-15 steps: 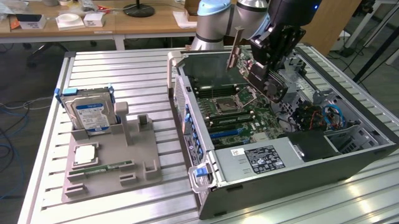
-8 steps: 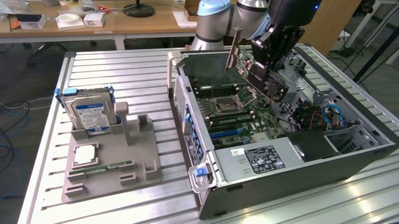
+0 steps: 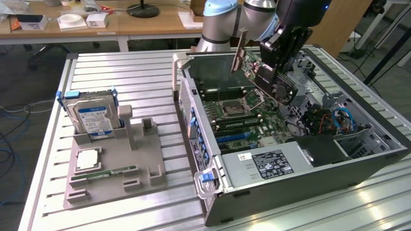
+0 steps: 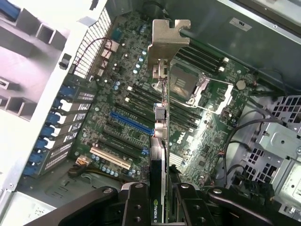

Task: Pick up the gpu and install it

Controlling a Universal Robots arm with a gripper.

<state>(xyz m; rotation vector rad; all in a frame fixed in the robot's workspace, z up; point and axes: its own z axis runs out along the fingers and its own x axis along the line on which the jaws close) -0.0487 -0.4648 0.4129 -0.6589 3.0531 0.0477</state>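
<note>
The gpu (image 3: 251,67), a thin green card with a silver end bracket (image 4: 168,41), hangs tilted over the open computer case (image 3: 359,168). My gripper (image 3: 280,72) is shut on it at the end away from the bracket. In the wrist view I see the gpu (image 4: 160,141) edge-on between the black fingers (image 4: 136,207), bracket pointing away from me. It is above the motherboard (image 4: 117,94) and not touching it. The blue expansion slot (image 4: 131,123) lies just beside the card's edge line.
A grey holder (image 3: 115,185) on the slatted aluminium table, at the exterior view's left, carries a hard drive (image 3: 93,118), a processor (image 3: 86,159) and a RAM stick (image 3: 103,174). Inside the case are the power supply (image 3: 266,166), cables (image 3: 337,120) and a drive cage (image 4: 277,150).
</note>
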